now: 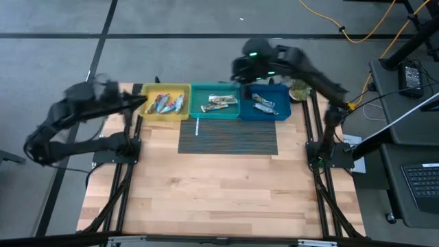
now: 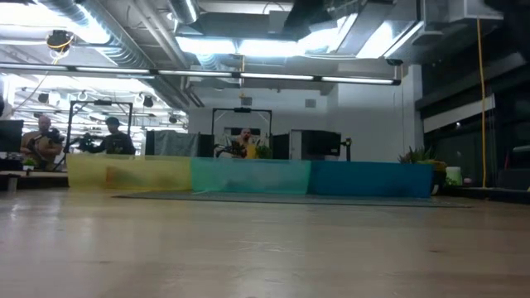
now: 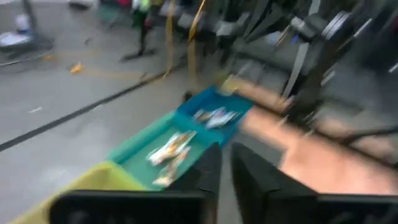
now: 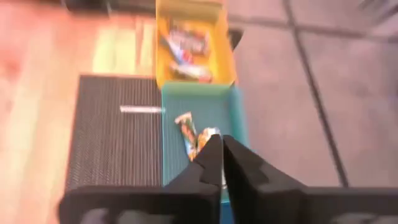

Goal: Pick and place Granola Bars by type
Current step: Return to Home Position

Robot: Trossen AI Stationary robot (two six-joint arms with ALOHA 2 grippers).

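Granola Bars (image 1: 164, 103) lie sorted in the yellow bin (image 1: 145, 115), green bin (image 1: 195, 113) and blue bin (image 1: 285, 114) along the bench's (image 1: 219, 192) far edge. The left gripper (image 3: 227, 154) and right gripper (image 4: 221, 142) hover nearby, fingers narrow and empty.

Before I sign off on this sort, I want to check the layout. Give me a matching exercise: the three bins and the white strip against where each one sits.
Things:
1. yellow bin
2. green bin
3. blue bin
4. white strip

Places, as seen in the high view:
A. lying on the dark mat, outside every bin
B. middle of the row
C. right end of the row
D. left end of the row

Pairs: 1-D, 2-B, 3-C, 4-A
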